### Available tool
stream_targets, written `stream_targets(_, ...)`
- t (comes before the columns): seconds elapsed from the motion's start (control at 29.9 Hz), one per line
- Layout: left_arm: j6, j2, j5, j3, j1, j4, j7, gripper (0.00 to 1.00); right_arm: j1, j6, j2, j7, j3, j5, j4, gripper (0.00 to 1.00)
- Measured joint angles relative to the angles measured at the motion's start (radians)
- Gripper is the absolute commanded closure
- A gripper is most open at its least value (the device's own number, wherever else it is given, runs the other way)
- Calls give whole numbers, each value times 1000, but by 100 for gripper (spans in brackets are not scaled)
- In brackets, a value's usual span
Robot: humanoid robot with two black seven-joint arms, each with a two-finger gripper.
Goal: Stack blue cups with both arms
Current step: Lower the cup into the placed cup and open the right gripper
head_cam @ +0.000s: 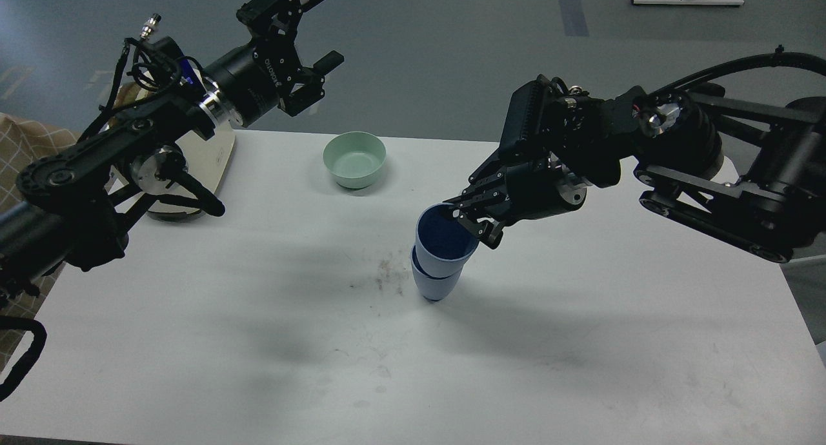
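While the right pincer (477, 222) grips the rim of the upper blue cup (444, 240) on its right side, closed on the wall, that cup sits nested in the lower blue cup (433, 282), tilted slightly right, its long axis near upright. Both stand mid-desk (258, 342). The left pincer (316, 29) hangs high at far left, spread wide and empty, well apart from the stack. The green bowl (354, 159) lies behind; open desk surrounds the stack.

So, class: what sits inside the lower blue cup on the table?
The upper blue cup is nested in the lower blue cup, tilted, with the right gripper at its rim. The lower cup's interior is covered.
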Motion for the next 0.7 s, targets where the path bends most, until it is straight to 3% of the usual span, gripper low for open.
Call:
stream_targets(0.2, 0, 0, 0, 0, 1, 0, 0, 2, -12, 0, 2, 0, 10, 0, -21, 100)
stream_targets(0.23, 0, 0, 0, 0, 1, 0, 0, 2, -12, 0, 2, 0, 11, 0, -22, 96)
stream_targets(0.27, 0, 0, 0, 0, 1, 0, 0, 2, -13, 0, 2, 0, 11, 0, -25, 80)
stream_targets(0.33, 0, 0, 0, 0, 2, 0, -1, 2, -16, 0, 2, 0, 12, 0, -33, 62)
stream_targets(0.37, 0, 0, 0, 0, 4, 0, -1, 2, -20, 0, 2, 0, 13, 0, -36, 47)
stream_targets(0.53, 0, 0, 0, 0, 10, 0, -1, 2, -33, 0, 3, 0, 35, 0, -41, 27)
stream_targets(0.67, 0, 0, 1, -1, 10, 0, -1, 2, -43, 0, 2, 0, 60, 0, -41, 18)
stream_targets(0.7, 0, 0, 2, -1, 10, 0, -1, 2, -43, 0, 3, 0, 66, 0, -42, 11)
